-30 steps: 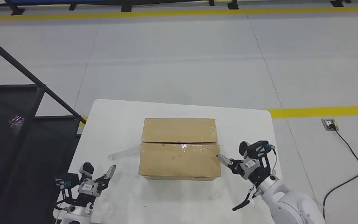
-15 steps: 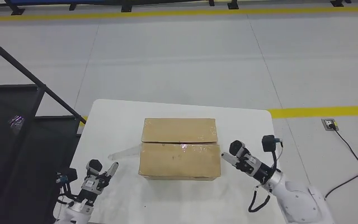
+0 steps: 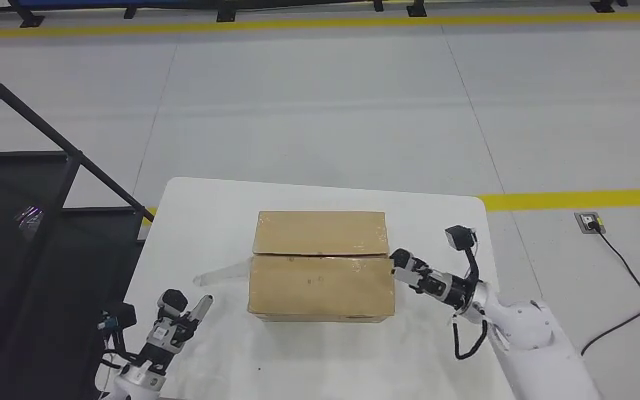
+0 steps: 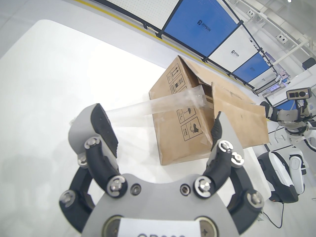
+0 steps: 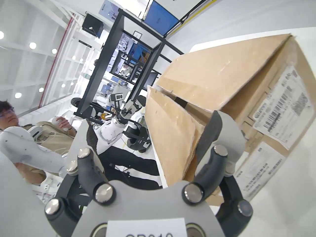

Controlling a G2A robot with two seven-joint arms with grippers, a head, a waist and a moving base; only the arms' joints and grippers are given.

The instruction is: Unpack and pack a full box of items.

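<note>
A brown cardboard box (image 3: 320,265) lies in the middle of the white table (image 3: 300,200), its two top flaps meeting along a seam. The near flap (image 4: 237,114) stands slightly raised. A strip of clear tape (image 4: 158,104) hangs off the box's left end (image 3: 222,268). My left gripper (image 3: 195,315) is near the table's front left corner, open (image 4: 160,127), apart from the box and facing its left end. My right gripper (image 3: 400,262) is at the box's right end, open (image 5: 153,134), with the near flap's edge (image 5: 172,134) between its fingers.
A black metal frame (image 3: 40,230) stands just left of the table. The table has bare room in front of the box and on both sides. Shipping labels (image 5: 284,104) cover the box's right end.
My right gripper has moved from the front right of the box up to its right end at the flap seam. The left gripper has shifted slightly nearer the box.
</note>
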